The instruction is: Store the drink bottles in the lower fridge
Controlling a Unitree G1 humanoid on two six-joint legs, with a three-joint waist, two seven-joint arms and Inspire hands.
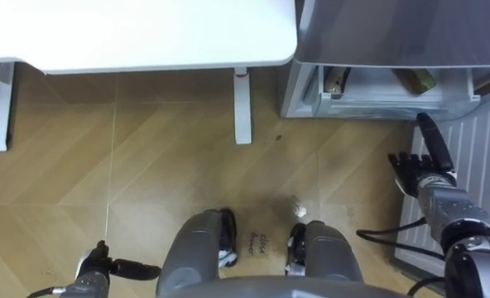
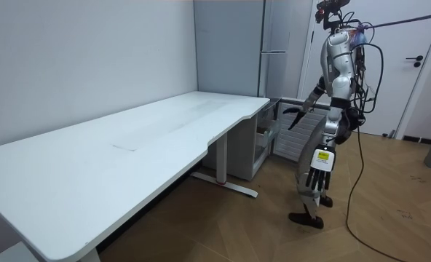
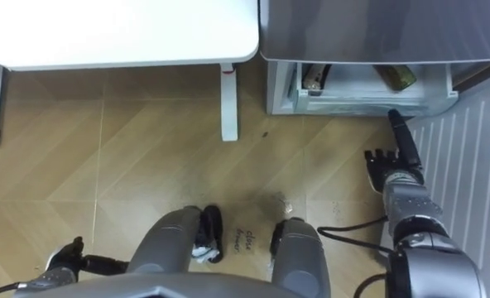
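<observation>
While the robot is standing on the wooden floor point(image 1: 146, 174) just in front of the fridge point(image 1: 394, 33), the fridge's lower compartment point(image 1: 369, 106) is lying open toward it. Two drinks are sitting inside that compartment. A brownish drink point(image 1: 337, 80) is resting at the end of the fridge nearer the desk. A green drink point(image 1: 416, 79) is lying tilted at the fridge's other end, well apart from the first. Whether either is touching the compartment wall I cannot tell.

The right hand point(image 1: 423, 170) is hovering in front of the fridge, just short of the open compartment and nearest the green drink, but apart from both drinks. Its fingers are released and grasping nothing: one is stretching straight out toward the fridge while the others are showing shorter beside it. Just beside this hand, on the side of the fridge away from the desk, a ribbed panel point(image 1: 485, 157) is standing out from the fridge front.

The left hand point(image 1: 92, 269) is hanging low by the robot's side, well away from the fridge. In the room view its fingers are pointing straight down, relaxed and holding nothing.

A white desk point(image 1: 146, 33) is standing right beside the fridge, its edge close to the fridge's side. A desk leg point(image 1: 242, 108) is coming down to the floor near the fridge's corner. A small white scrap point(image 1: 300, 210) is lying on the floor between the robot's feet and the fridge.
</observation>
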